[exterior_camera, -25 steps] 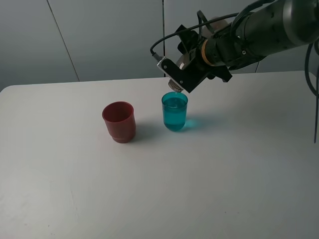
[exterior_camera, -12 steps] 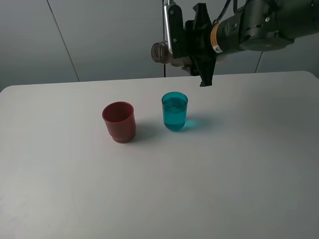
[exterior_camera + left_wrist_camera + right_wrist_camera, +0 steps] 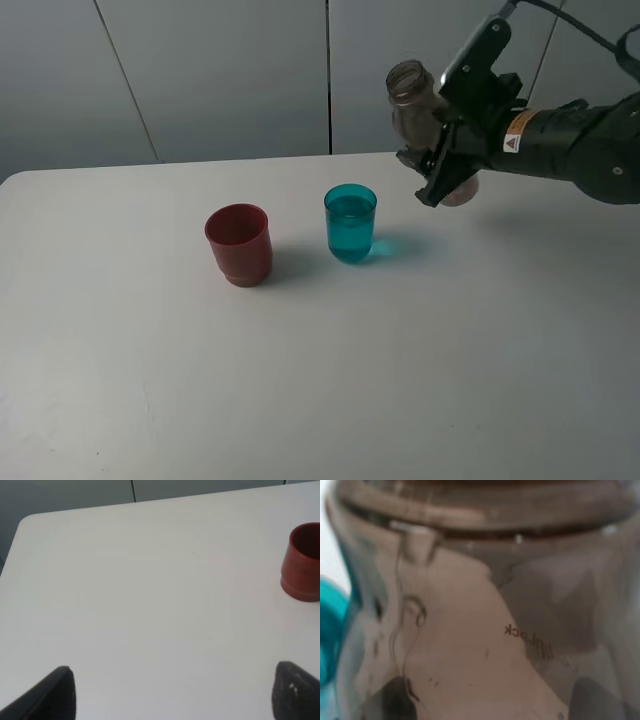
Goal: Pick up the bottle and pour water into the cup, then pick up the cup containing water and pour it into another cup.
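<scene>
My right gripper [image 3: 452, 152] is shut on the smoky grey-brown bottle [image 3: 414, 104]. It holds the bottle in the air, mouth up and leaning left, just right of the teal cup [image 3: 350, 223]. That cup stands on the table with water in it. The red cup [image 3: 239, 244] stands to its left and shows no water. The right wrist view is filled by the bottle [image 3: 485, 605], with a sliver of the teal cup [image 3: 330, 630] at one edge. In the left wrist view my left gripper [image 3: 170, 695] is open above bare table, with the red cup [image 3: 302, 562] far off to one side.
The white table [image 3: 400, 380] has a rounded corner at the far left [image 3: 30, 522]. A grey panelled wall [image 3: 200, 70] runs behind its back edge. The left arm does not show in the exterior view.
A second ago the bottle was tipped mouth-down over the teal cup. It then rose to lie level, and now it has swung back near upright and moved right, away from the cup.
</scene>
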You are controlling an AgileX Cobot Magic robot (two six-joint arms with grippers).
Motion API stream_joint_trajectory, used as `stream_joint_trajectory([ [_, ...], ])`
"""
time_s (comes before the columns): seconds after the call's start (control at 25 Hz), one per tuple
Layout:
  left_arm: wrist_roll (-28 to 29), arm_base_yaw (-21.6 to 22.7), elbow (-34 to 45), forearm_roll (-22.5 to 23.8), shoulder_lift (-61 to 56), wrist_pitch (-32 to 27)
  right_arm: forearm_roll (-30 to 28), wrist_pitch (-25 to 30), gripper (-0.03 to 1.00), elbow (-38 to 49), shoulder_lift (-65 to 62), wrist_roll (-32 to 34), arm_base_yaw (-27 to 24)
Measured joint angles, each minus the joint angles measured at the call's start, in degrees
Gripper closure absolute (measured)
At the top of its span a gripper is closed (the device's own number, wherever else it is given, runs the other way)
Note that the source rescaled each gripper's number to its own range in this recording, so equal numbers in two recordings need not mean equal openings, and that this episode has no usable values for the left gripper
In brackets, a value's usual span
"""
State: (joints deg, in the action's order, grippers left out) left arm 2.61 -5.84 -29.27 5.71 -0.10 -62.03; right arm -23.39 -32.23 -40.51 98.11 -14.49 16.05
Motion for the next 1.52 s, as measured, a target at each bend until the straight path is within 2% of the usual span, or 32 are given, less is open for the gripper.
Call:
stream_joint_trajectory([
  [0.08, 0.0, 0.0, 0.0, 0.0, 0.0, 0.0, 7.0, -7.3, 0.92, 2.4, 0.0, 0.0, 0.0],
  [0.12, 0.0, 0.0, 0.0, 0.0, 0.0, 0.0, 9.6, -9.3, 0.92, 3.0, 0.1, 0.1, 0.0],
  [0.36, 0.0, 0.0, 0.0, 0.0, 0.0, 0.0, 29.2, -11.2, 0.92, 4.0, 3.3, 0.1, 0.0],
  [0.44, 0.0, 0.0, 0.0, 0.0, 0.0, 0.0, 33.7, -12.1, 0.92, 4.2, 3.5, -0.1, -0.8],
  [0.52, 0.0, 0.0, 0.0, 0.0, 0.0, 0.0, 35.9, -12.4, 0.92, 4.2, 3.5, 1.2, -2.5],
  [0.64, 0.0, 0.0, 0.0, 0.0, 0.0, 0.0, 36.2, -12.1, 0.92, 4.2, 3.5, 4.3, -4.6],
  [1.0, 0.0, 0.0, 0.0, 0.0, 0.0, 0.0, 35.7, -14.0, 0.92, 5.3, 7.5, 7.6, -7.1],
  [1.52, 0.0, 0.0, 0.0, 0.0, 0.0, 0.0, 26.3, -14.7, 0.92, 5.3, 10.5, 11.9, -7.3],
])
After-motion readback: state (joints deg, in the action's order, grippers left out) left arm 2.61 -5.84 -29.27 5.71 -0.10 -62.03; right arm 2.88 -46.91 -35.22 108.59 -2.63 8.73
